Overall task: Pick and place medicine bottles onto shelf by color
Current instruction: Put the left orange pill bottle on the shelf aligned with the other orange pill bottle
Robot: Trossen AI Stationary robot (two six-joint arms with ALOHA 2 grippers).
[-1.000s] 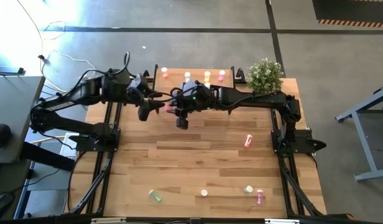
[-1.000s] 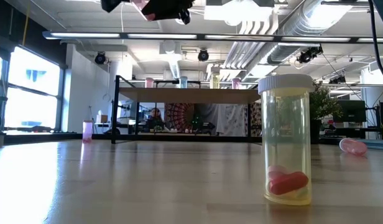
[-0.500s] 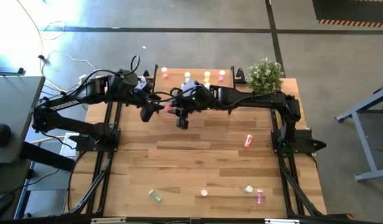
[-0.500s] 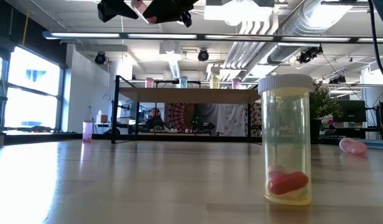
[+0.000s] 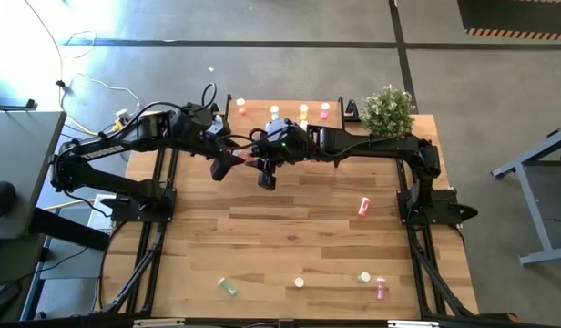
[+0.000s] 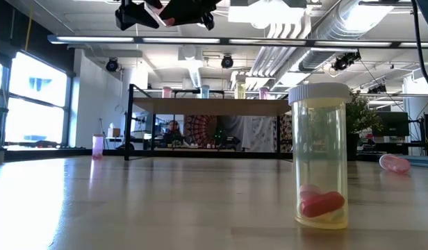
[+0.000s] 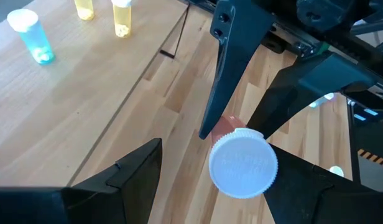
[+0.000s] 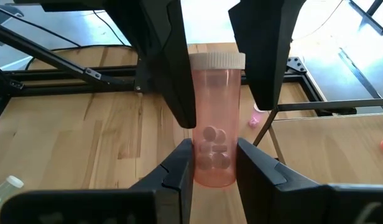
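Mid-air handover just near of the low wooden shelf with black legs, above the tabletop's far part. Right gripper jaws clamp the base of a translucent pink white-capped medicine bottle. Left gripper jaws are spread around its cap end, not touching. Next, probably: left closes, right releases.

The left gripper has moved in toward the pale-capped pink translucent medicine bottle, its spread fingers now straddling the bottle's capped end.
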